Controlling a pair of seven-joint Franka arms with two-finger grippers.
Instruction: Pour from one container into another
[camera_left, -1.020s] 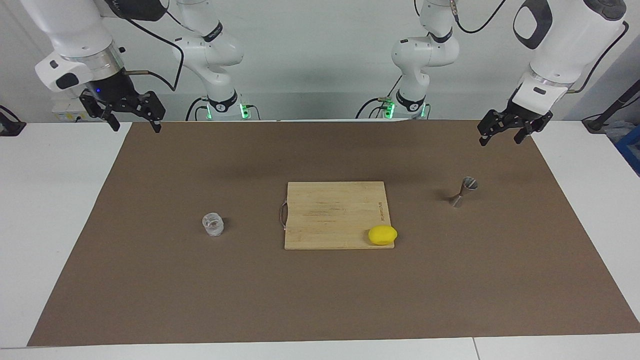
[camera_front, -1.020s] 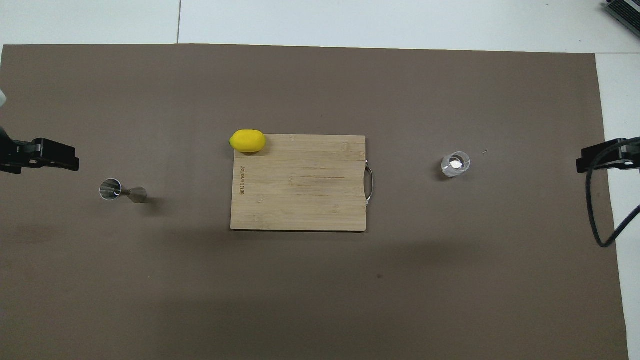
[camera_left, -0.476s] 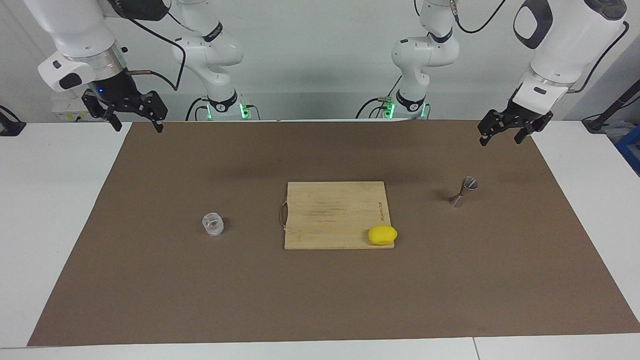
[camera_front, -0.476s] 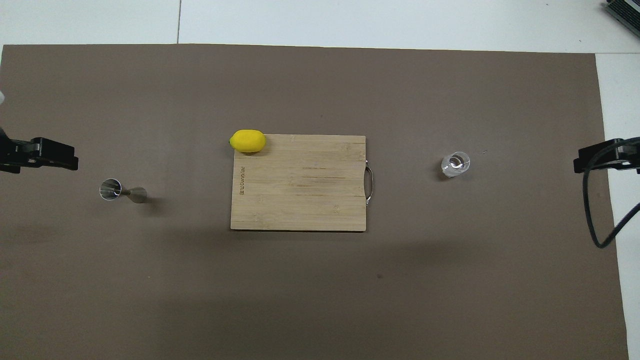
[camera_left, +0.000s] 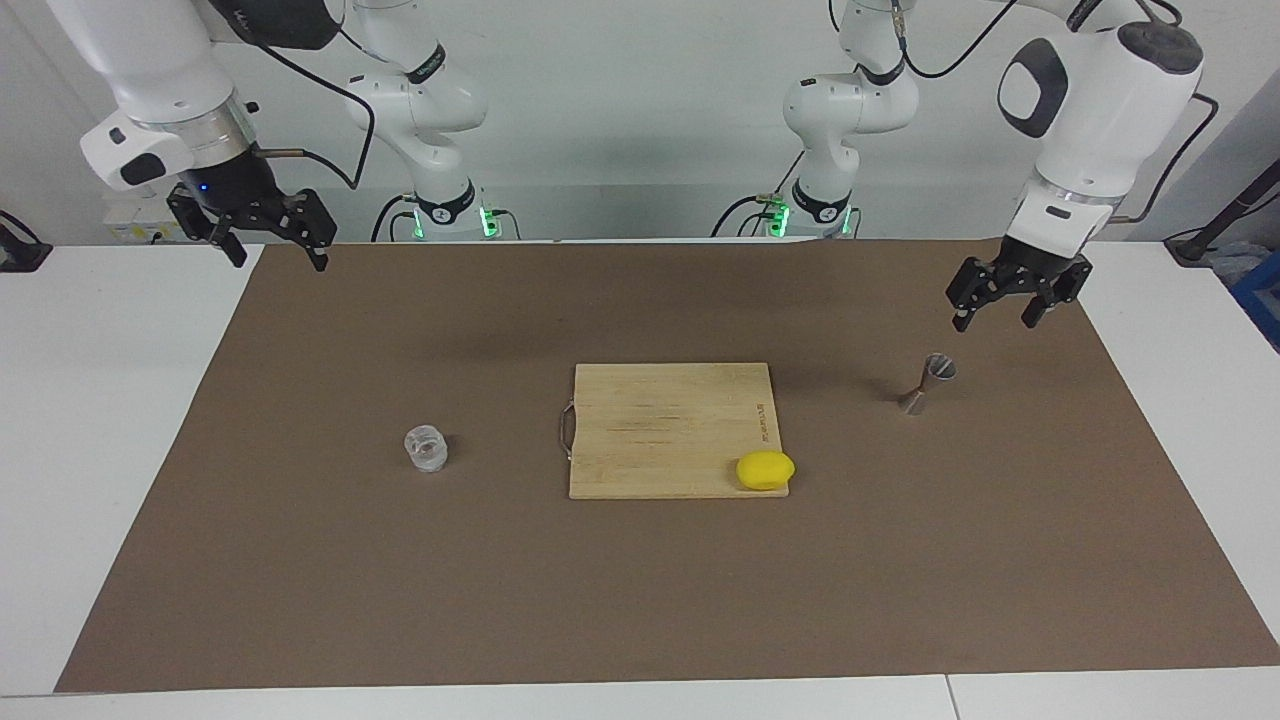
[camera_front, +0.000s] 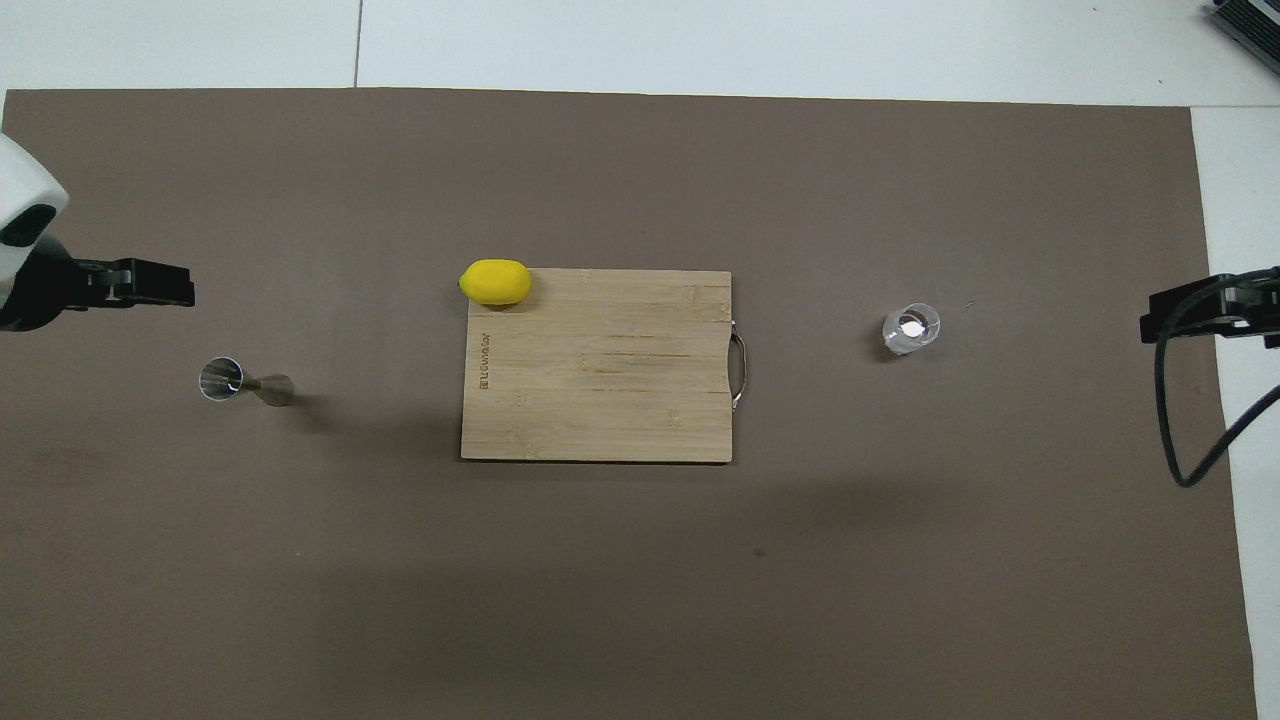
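**Both grippers empty, fingers spread**

Left gripper (camera_left: 997, 306): fingers wide apart, holding and touching nothing, raised over the brown mat (camera_left: 640, 600) just beside the one steel jigger (camera_left: 927, 383), which stands below them. Right gripper (camera_left: 265, 245): fingers equally apart, empty, at the mat's edge, well apart from the one glass tumbler (camera_left: 427, 449). Between both sets of fingers: one cutting board (camera_left: 660, 425), one lemon (camera_left: 765, 470).

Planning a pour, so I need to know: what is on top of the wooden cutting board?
Only a yellow lemon rests on the cutting board, at a corner farthest from the robots. Whatever lies beneath the lemon is covered.
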